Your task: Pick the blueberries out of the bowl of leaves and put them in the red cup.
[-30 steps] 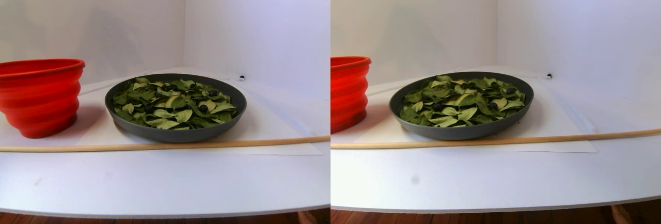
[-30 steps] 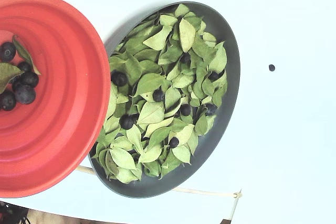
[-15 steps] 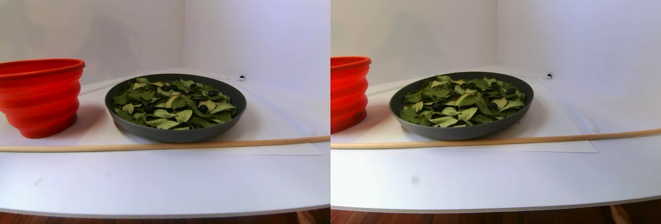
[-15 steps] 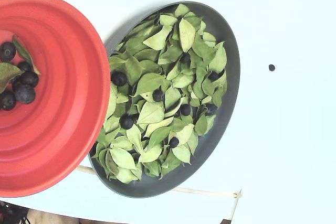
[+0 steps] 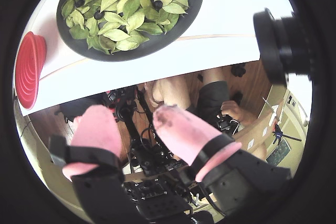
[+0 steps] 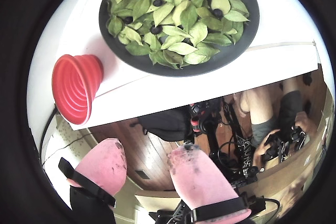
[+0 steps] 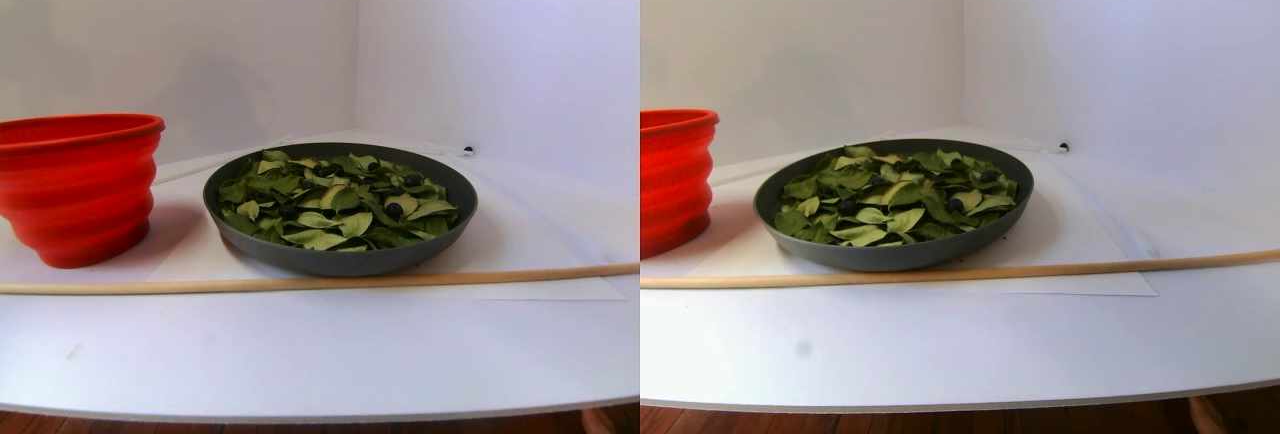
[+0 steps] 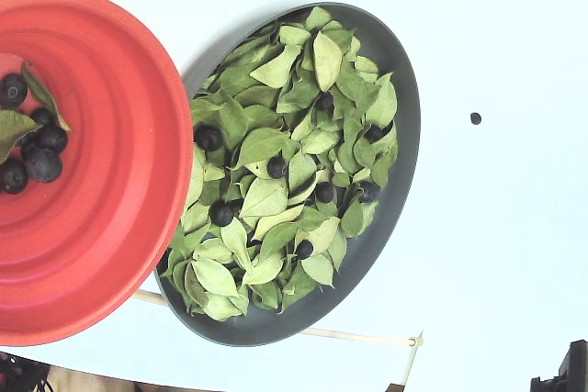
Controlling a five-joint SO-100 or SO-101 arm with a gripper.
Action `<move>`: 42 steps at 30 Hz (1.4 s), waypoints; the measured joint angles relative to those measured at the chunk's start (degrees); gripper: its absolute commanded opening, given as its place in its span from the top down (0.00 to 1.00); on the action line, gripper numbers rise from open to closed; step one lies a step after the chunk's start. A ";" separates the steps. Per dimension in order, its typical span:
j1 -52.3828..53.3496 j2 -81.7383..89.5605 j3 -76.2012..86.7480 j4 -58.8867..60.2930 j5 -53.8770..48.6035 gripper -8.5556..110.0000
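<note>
The end effector hangs off the edge of the white surface, its two pink-padded fingers spread apart with nothing between them — in both wrist views only wooden floor and cables lie behind the gap. The bowl sits on the surface, filled with green leaves, and several blueberries lie scattered among them, some half tucked under leaf edges. Just beside the bowl stands the red cup; in the fixed view its rim overlaps the bowl's edge, while the stereo pair view shows the two apart. A cluster of blueberries rests at the bottom of the cup with a couple of leaves. A thin wooden rod lies across the surface in front of the bowl — close to its near side. A small black speck sits on the surface, well apart from the bowl.
</note>
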 measured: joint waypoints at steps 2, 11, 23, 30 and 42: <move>0.00 0.00 1.14 -1.41 -0.70 0.79; -0.35 -0.70 5.45 -7.47 -2.37 0.79; -1.05 -7.73 7.38 -16.70 -4.04 0.79; -1.05 -9.93 10.20 -21.53 -5.36 0.79; -1.58 -17.31 13.10 -31.03 -7.38 0.79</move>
